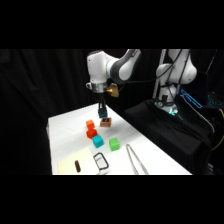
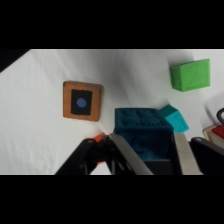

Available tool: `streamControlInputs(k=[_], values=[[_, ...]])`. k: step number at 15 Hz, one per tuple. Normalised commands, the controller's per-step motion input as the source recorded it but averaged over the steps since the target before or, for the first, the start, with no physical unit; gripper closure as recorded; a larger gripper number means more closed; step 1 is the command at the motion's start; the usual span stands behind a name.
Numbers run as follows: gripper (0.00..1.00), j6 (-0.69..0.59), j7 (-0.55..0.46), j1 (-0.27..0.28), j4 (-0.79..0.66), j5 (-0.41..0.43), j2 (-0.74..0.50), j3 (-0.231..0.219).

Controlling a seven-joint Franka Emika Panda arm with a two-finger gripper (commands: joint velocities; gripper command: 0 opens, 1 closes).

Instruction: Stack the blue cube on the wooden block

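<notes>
- The wooden block (image 2: 82, 101) lay bare on the table (image 2: 40, 130), nothing stacked on it.
- To its right, the pincer (image 2: 150, 150) held the blue cube (image 2: 141, 131) between its fingers, raised and offset from the block.
- Grasp done, I judged; centring, lowering and release remained.

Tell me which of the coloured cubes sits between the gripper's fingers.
The blue cube. It sits between the gripper fingers, beside the wooden block; the teal cube, green cube and orange cubes lie free on the table.
</notes>
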Motion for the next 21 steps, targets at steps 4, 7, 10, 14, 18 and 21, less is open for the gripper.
streamControlInputs(k=[4, 7, 10, 14, 18, 21], values=[[0.75, 0.04, -0.18, -0.107, -0.21, 0.131, -0.21, -0.07], [0.75, 0.21, -0.18, -0.081, -0.29, 0.08, -0.25, -0.061], [0.75, 0.32, -0.26, -0.073, -0.33, 0.14, -0.22, -0.035], [0.75, 0.36, -0.23, -0.051, -0.29, 0.125, -0.15, -0.024], [0.75, 0.34, -0.23, -0.037, -0.2, 0.144, -0.01, -0.022], [0.75, 0.37, -0.23, -0.032, -0.08, 0.18, 0.11, -0.015]])
